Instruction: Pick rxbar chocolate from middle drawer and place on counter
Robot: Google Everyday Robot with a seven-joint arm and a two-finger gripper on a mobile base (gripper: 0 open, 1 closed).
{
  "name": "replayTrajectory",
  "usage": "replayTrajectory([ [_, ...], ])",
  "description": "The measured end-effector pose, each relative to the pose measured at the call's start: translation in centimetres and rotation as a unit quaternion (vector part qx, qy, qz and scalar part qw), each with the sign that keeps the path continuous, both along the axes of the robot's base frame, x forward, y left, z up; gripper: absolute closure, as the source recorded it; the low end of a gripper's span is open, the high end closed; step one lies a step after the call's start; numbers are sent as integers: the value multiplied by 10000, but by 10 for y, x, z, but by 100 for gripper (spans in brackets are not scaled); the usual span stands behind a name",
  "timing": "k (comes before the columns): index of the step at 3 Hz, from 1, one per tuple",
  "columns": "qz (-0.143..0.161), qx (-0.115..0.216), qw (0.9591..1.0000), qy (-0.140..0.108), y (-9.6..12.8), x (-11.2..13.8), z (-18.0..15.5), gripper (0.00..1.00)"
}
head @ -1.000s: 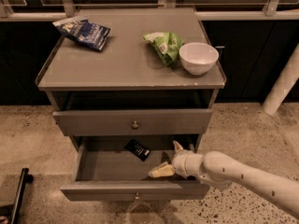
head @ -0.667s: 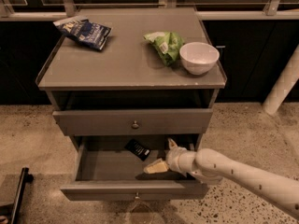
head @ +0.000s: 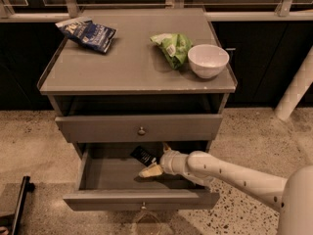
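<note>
Logged gripper (head: 157,159) shifted left inside middle drawer (head: 142,200) since a second earlier, closer to rxbar chocolate (head: 143,155). Found fingers spread apart, holding nothing, just right of the bar; could not tell whether touching. Found rxbar chocolate lying flat and askew on drawer floor, far side, near centre. Noted middle drawer pulled out, beneath closed upper drawer front (head: 139,128). Recorded on counter (head: 122,70): blue crinkled bag (head: 87,33) at far left, green crinkled bag (head: 172,48) right of centre, white bowl (head: 208,60) just beside it, further right. Noted pale arm (head: 230,173) reaching in from near right.
</note>
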State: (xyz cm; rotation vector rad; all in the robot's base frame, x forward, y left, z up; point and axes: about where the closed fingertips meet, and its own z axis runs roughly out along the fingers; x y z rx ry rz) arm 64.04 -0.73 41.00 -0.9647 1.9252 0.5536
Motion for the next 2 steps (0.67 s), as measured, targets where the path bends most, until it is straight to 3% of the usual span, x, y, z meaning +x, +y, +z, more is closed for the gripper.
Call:
replayTrajectory([
  [2,-132,18,9999,12,0,3,-6,0],
])
